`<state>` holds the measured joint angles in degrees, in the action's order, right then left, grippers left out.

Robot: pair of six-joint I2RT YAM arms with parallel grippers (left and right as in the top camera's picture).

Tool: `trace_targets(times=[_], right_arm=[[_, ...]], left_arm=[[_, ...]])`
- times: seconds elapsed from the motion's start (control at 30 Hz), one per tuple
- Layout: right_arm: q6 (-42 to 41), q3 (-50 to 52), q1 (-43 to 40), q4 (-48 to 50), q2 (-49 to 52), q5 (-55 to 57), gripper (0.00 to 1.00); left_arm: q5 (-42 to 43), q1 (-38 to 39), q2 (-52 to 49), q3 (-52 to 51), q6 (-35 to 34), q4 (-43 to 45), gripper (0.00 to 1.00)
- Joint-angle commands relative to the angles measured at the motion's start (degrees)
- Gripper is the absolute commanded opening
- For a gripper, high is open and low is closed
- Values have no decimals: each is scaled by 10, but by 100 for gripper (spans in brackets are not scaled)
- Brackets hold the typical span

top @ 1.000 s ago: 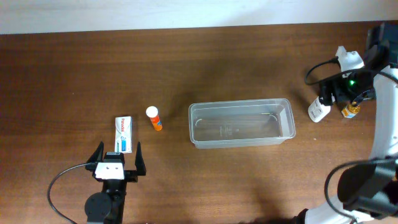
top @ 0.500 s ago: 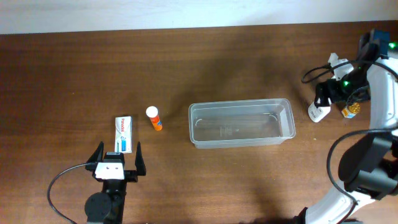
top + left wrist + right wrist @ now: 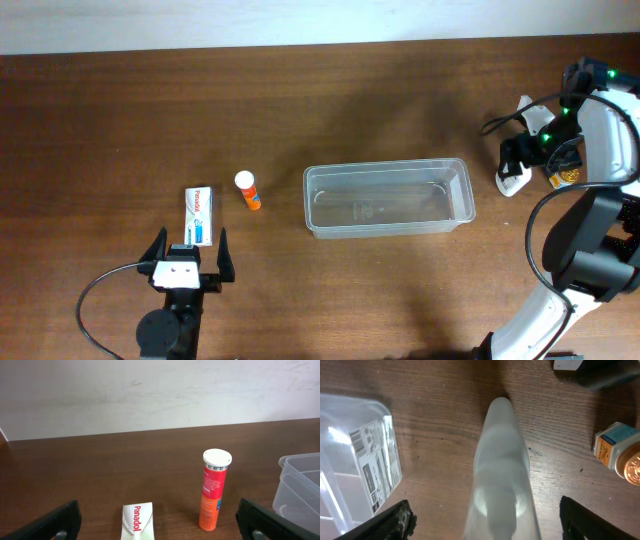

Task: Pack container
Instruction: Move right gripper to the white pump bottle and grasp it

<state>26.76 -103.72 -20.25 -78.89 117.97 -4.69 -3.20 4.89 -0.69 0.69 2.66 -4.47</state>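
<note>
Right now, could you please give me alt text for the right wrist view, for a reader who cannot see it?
A white bottle fills the centre, between the right gripper's open fingers, which do not touch it. The clear container's corner shows at left and a small gold-capped bottle at right, on a wooden table.

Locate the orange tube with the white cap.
Overhead view, left of centre: orange tube stands upright between the white Panadol box and the clear plastic container.

Six kinds of item are counted, one of each: one clear container (image 3: 385,229), one white-capped orange tube (image 3: 247,190), one Panadol box (image 3: 201,215), one white bottle (image 3: 513,180), one small gold-capped bottle (image 3: 619,452), one black-and-white object.
</note>
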Motion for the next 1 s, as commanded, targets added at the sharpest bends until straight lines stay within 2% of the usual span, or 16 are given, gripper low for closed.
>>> trace_targets(times=[0.0,0.33,0.77,0.97], right_arm=[[-7,-7,1,7,18,-12,84],[-6,-5,5,36,22,-13,82],[-6,-5,5,57,23,-14,71],[-6,-5,5,61,23,-13,56]], left_arm=[[4,-3,4,-2,9,-1,99],[4,-3,4,-2,9,-1,99],[4,-3,4,-2,9,-1,99],[4,-3,4,-2,9,-1,99]])
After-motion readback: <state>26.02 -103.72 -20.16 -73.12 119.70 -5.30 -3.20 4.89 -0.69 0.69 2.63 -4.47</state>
